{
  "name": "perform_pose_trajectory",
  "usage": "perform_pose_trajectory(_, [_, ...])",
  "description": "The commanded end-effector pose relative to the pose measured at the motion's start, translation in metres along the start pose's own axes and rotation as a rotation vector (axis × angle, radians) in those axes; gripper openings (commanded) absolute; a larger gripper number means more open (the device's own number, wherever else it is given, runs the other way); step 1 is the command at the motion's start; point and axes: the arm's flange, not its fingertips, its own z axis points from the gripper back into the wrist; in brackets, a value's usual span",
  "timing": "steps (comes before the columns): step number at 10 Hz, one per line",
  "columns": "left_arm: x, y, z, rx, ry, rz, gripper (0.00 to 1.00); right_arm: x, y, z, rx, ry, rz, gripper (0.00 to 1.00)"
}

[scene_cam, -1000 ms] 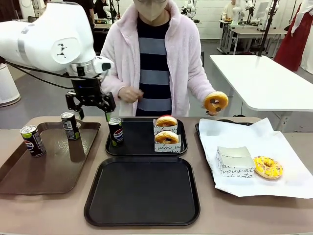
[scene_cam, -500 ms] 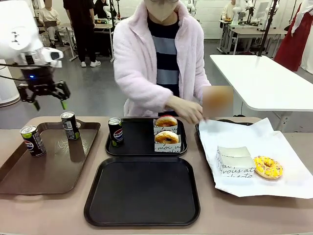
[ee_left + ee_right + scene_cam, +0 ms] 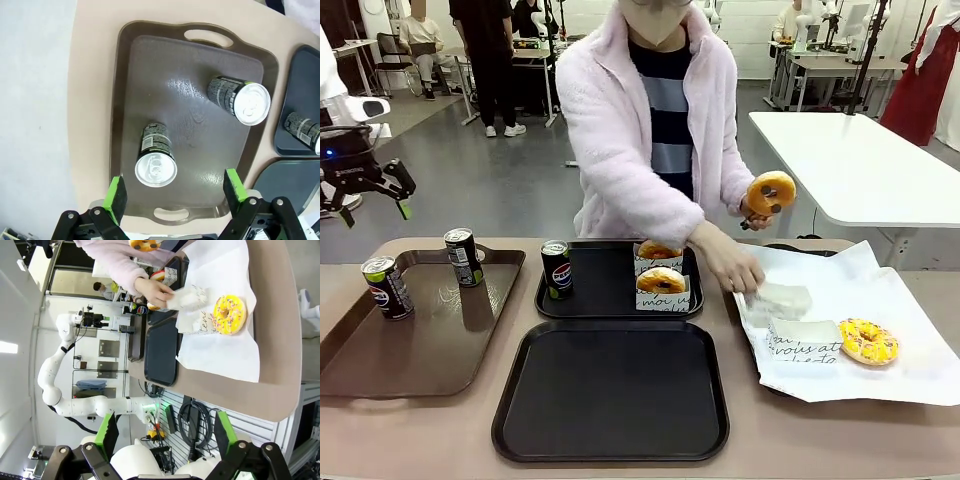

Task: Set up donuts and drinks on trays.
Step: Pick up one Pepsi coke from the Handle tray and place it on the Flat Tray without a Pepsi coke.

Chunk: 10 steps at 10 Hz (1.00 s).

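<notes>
My left gripper [image 3: 372, 210] hangs open above the table's far left corner, holding nothing. In the left wrist view this gripper [image 3: 175, 189] looks down on two drinks [image 3: 156, 162] [image 3: 240, 97] standing on a brown tray [image 3: 150, 90]. A third drink [image 3: 557, 268] stands on the far black tray [image 3: 605, 295] beside two sleeved donuts [image 3: 660, 250] [image 3: 661, 282]. The near black tray [image 3: 610, 390] is bare. The person holds a plain donut [image 3: 770, 193] in tongs and grips a white sleeve [image 3: 780, 298] with the other hand. My right gripper [image 3: 165, 432] is open, off the table's side.
A yellow-iced donut [image 3: 867, 341] and another paper sleeve [image 3: 803, 335] lie on a big white paper sheet [image 3: 910, 300] at the right. The brown tray [image 3: 430, 340] fills the table's left. A white table [image 3: 860, 160] stands behind at the right.
My left arm has swung left, away from the far black tray's drink, to above the brown tray's far left. The person has reached down to a sleeve and kept the donut raised.
</notes>
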Motion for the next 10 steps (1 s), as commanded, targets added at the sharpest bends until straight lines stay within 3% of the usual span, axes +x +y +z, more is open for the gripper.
perform_pose_trajectory(1, [-0.013,-0.011,0.006,0.006,-0.022,0.005,1.0,-0.001,0.0,0.001,0.013,-0.005,0.004,1.0])
perform_pose_trajectory(2, [0.0,0.0,0.0,0.0,0.0,0.0,1.0,-0.001,0.0,0.001,0.013,-0.005,0.004,1.0])
perform_pose_trajectory(7, [-0.001,-0.001,0.0,0.0,0.0,0.001,1.0,-0.001,0.0,0.001,0.013,-0.005,0.004,1.0])
perform_pose_trajectory(8, [-0.003,0.001,-0.005,0.018,-0.02,-0.092,1.0,-0.001,0.0,0.001,0.013,-0.005,0.004,1.0])
perform_pose_trajectory(10, [-0.007,0.011,-0.016,0.023,-0.041,-0.151,1.0,-0.001,0.0,0.001,0.013,-0.005,0.004,1.0])
